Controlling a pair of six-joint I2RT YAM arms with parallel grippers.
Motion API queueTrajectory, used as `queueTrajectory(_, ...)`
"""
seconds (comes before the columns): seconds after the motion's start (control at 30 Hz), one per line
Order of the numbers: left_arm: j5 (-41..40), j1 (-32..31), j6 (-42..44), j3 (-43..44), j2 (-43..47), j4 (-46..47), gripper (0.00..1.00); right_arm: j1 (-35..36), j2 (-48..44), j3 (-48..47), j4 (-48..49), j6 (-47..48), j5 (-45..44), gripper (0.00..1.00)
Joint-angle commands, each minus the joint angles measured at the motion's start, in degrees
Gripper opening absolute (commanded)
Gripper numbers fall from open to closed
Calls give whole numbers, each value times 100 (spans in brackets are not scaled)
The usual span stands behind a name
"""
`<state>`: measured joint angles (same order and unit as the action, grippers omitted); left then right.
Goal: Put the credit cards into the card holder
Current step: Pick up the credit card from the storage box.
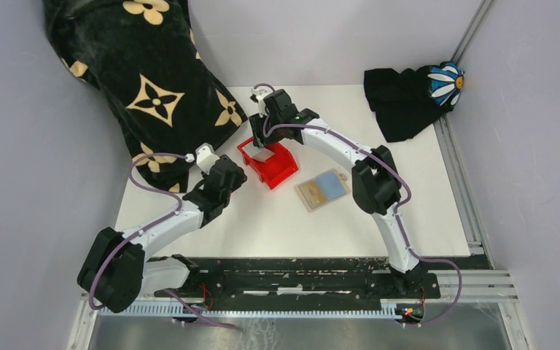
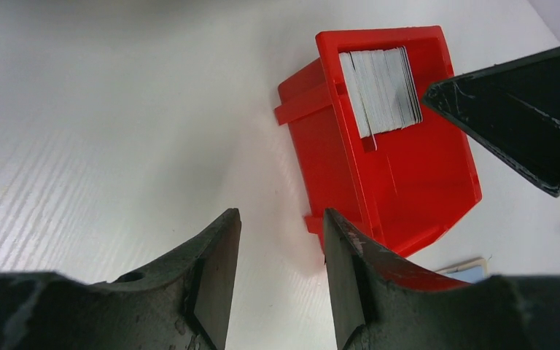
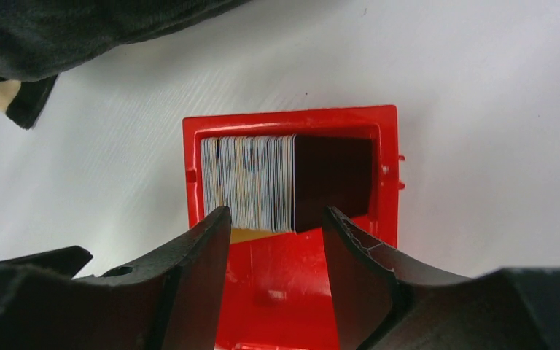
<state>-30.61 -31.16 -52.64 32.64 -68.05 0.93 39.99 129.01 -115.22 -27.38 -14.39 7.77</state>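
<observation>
Top view: red bin (image 1: pixel 281 173) sits mid-table (image 1: pixel 262 226). The credit cards (image 3: pixel 251 182) are packed on edge as a tight stack against the bin's back wall, so only their top edges can be reached and one has to be pinched from above. Next to the stack in the right wrist view is a dark block (image 3: pixel 332 182); can't tell what it is. The card holder (image 1: pixel 323 189) lies opened flat at about 4 o'clock from the bin, near but not touching, presumably left open so the slots face up. A blue-grey card (image 1: pixel 328 184) shows on it; can't tell if it is slotted or just lying there. The right gripper (image 3: pixel 275 270) hangs over the bin from the 12 o'clock side, fingers spread, roughly lined up with the right part of the stack, nothing pinched and no contact visible. It looks positioned to drop in and pick a card. The left gripper (image 2: pixel 281 277) hovers at 8 o'clock of the bin, just beside its outer wall, fingers spread and empty, table visible in the gap. Likely staged to steady the bin or take a handover. Risk: cards are packed close, so a pinch may lift several.
</observation>
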Motion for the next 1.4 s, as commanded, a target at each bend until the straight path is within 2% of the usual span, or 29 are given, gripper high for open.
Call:
queueTrajectory(0.0, 252, 125, -474, -74, -246, 704, 53, -14, 366, -767, -303, 160, 98, 56)
queueTrajectory(0.37, 397, 301, -510, -128, -636, 1067, 53, -29, 1206, -1852, -928, 213, 24, 56)
queueTrajectory(0.53, 547, 338, -521, -128, -858, 1240, 52, -127, 1232, -1672, -865, -48, 247, 53)
queueTrajectory(0.87, 753, 357, -515, 82, -1316, 1427, 51, -296, 996, -1155, -361, -807, 993, 33)
queueTrajectory(1.37, 865, 371, -449, 472, -1833, 1452, 49, -223, 357, -857, -149, -912, 969, 28)
